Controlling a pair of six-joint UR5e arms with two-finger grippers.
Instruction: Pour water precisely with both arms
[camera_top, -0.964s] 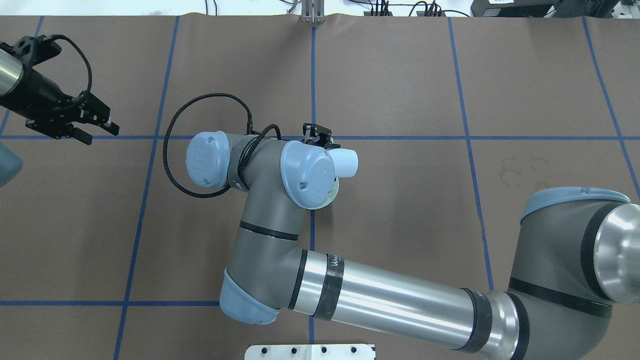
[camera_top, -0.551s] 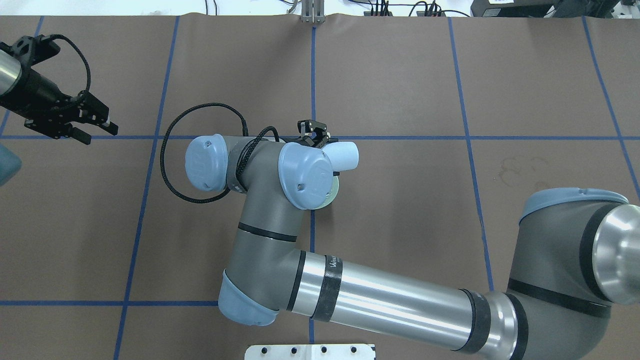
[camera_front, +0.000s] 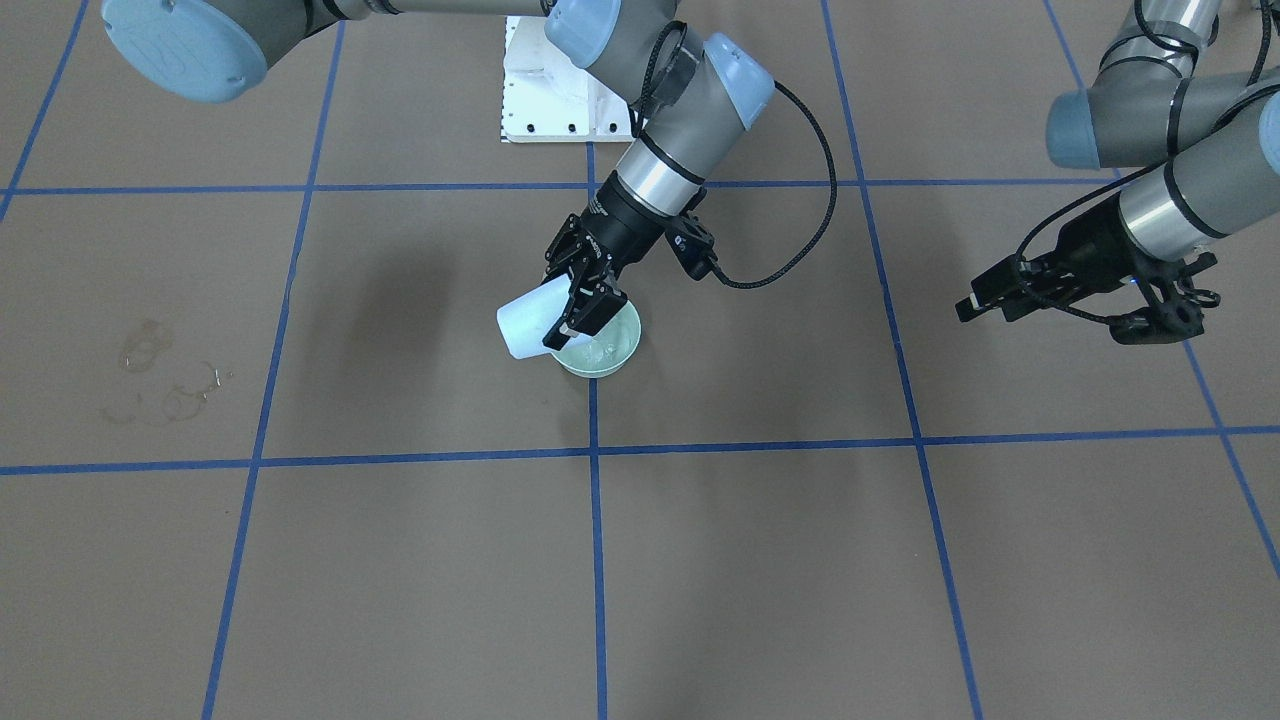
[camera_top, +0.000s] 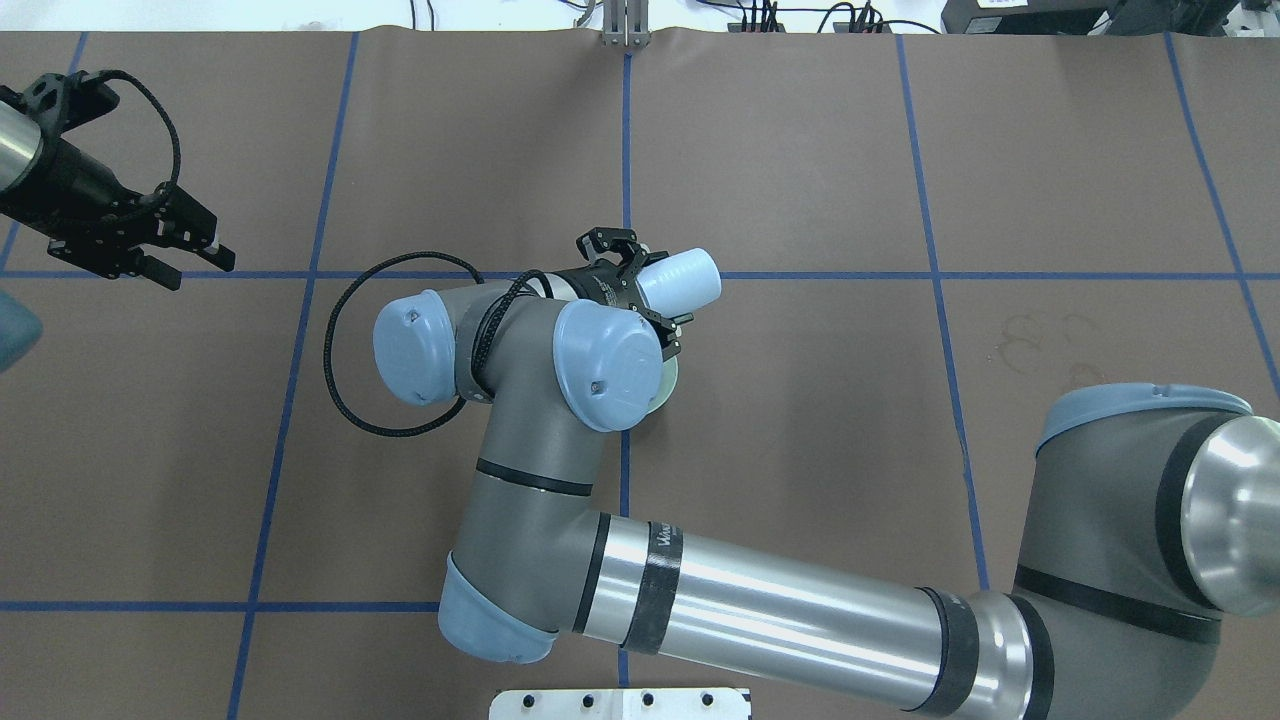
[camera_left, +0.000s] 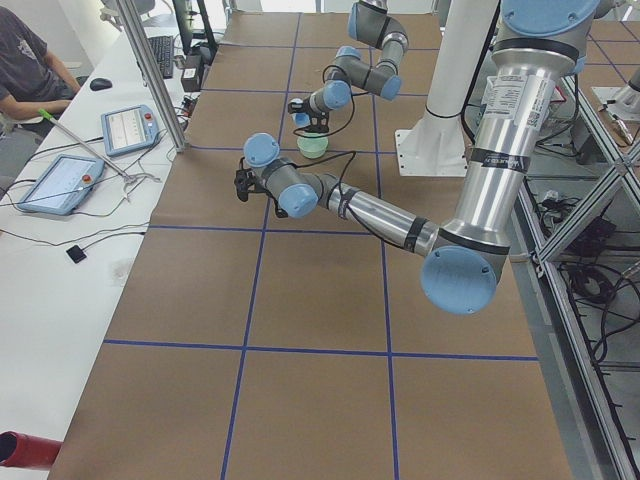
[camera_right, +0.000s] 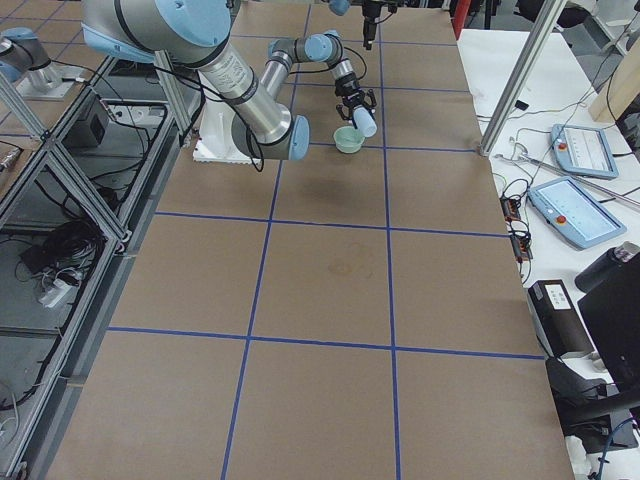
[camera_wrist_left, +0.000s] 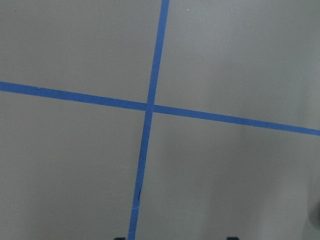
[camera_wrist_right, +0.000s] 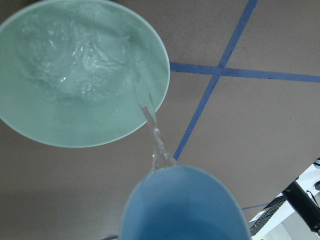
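Note:
My right gripper (camera_front: 572, 300) is shut on a light blue cup (camera_front: 525, 325) and holds it tilted over a pale green bowl (camera_front: 610, 350) at the table's middle. In the right wrist view a thin stream of water (camera_wrist_right: 152, 130) runs from the cup's lip (camera_wrist_right: 185, 210) into the bowl (camera_wrist_right: 60, 115), where a shiny pool (camera_wrist_right: 75, 65) lies. From overhead the cup (camera_top: 685, 280) sticks out past the right gripper (camera_top: 640, 290), and the wrist hides most of the bowl (camera_top: 668, 385). My left gripper (camera_top: 200, 268) is open and empty, far off at the table's left side (camera_front: 985, 300).
The white pedestal base (camera_front: 560, 90) stands at the robot's edge of the table. Dried water rings (camera_front: 165, 385) mark the brown paper on my right side. Blue tape lines (camera_wrist_left: 147, 107) divide the table into squares. A side table with tablets (camera_left: 125, 125) lies beyond the far edge.
My right wrist has turned and the cup has swung and tilted further over the bowl. The left gripper has stayed nearly still.

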